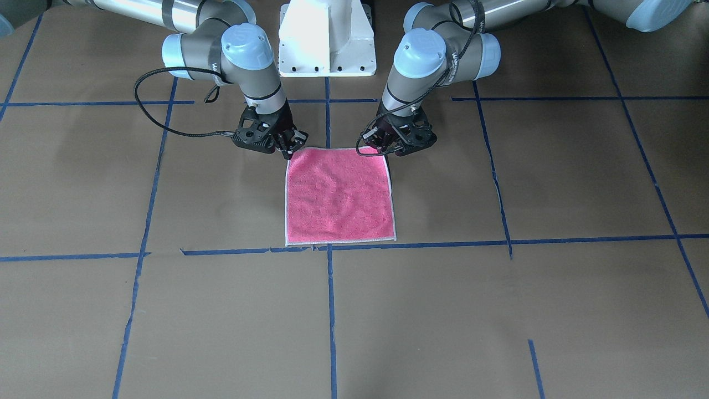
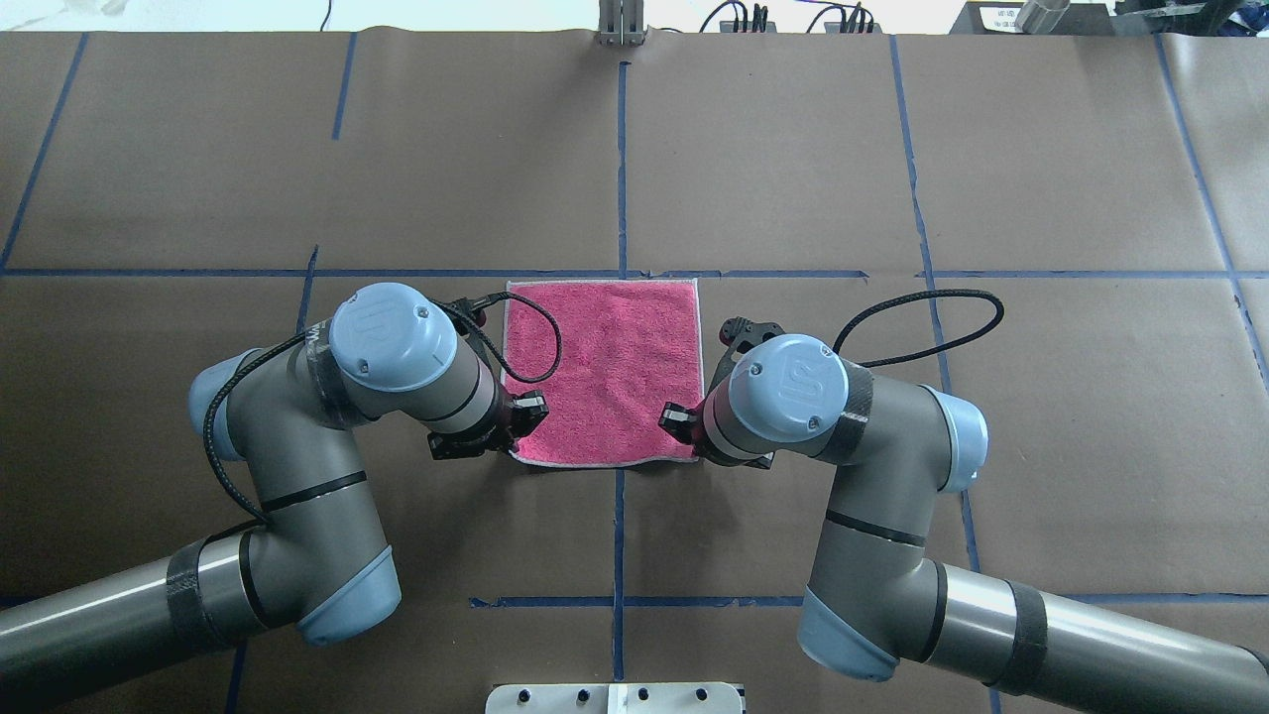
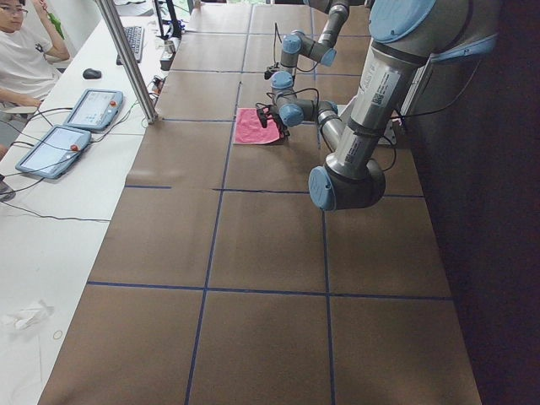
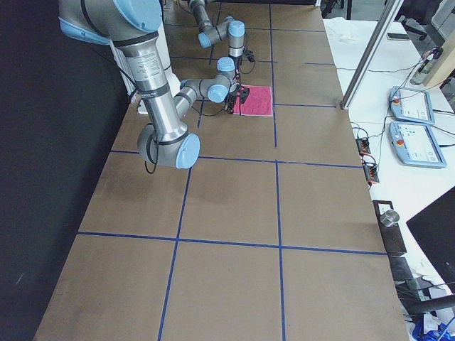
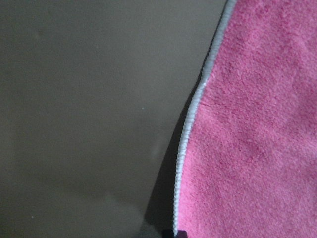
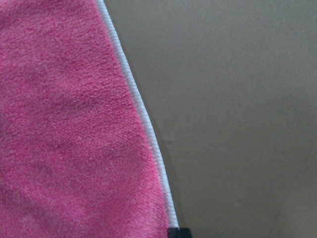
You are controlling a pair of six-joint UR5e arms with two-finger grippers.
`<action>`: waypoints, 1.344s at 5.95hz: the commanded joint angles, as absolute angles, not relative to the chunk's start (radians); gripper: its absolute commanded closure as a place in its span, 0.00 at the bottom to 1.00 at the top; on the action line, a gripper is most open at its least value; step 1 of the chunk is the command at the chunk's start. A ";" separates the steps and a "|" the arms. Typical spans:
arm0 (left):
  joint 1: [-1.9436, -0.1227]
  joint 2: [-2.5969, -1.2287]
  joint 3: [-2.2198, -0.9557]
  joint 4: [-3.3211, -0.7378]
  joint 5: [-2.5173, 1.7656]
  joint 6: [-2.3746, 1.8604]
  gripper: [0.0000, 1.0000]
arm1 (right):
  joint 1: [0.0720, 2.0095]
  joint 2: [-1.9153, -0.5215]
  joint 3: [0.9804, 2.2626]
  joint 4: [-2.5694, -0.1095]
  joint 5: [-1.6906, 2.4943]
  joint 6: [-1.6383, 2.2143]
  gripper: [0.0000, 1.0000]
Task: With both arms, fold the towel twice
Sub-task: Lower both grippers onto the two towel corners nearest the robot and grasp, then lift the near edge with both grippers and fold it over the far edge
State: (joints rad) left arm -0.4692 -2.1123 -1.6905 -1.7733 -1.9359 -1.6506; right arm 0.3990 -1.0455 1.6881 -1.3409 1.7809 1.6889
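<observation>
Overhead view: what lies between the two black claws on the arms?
Only the small square pink terry towel with whitish border. In the overhead view, its lower edge spans from the left gripper to the right gripper.

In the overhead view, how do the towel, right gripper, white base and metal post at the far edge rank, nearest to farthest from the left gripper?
From the left gripper:
1. towel, right beside it, near corner.
2. right gripper, across the towel's near edge.
3. white base, behind, robot's side.
4. metal post, far edge.
</observation>
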 commanded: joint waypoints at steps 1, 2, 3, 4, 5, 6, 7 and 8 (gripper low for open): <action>-0.471 -2.114 -1.690 -1.773 -1.936 -1.651 0.98 | 0.403 -1.046 1.698 -1.335 1.782 1.686 1.00; -0.494 -2.120 -1.692 -1.773 -1.937 -1.648 0.98 | 0.420 -1.045 1.713 -1.330 1.789 1.681 1.00; -0.523 -2.123 -1.692 -1.776 -1.937 -1.643 0.98 | 0.445 -1.046 1.750 -1.330 1.793 1.680 1.00; -0.552 -2.123 -1.689 -1.798 -1.937 -1.643 0.98 | 0.471 -1.046 1.747 -1.331 1.793 1.675 1.00; -0.557 -2.128 -1.684 -1.804 -1.936 -1.644 0.98 | 0.507 -1.045 1.744 -1.331 1.793 1.677 1.00; -0.564 -2.149 -1.677 -1.804 -1.936 -1.651 0.98 | 0.527 -1.039 1.732 -1.330 1.793 1.675 1.00; -0.568 -2.158 -1.671 -1.802 -1.934 -1.652 0.98 | 0.549 -0.949 1.639 -1.330 1.793 1.678 1.00; -0.593 -2.180 -1.640 -1.809 -1.934 -1.651 0.98 | 0.563 -0.901 1.561 -1.322 1.793 1.677 1.00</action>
State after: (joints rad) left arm -0.5749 -2.1621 -1.6623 -1.8047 -1.9347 -1.6508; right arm 0.5470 -0.9534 1.6348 -1.3276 1.7932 1.6771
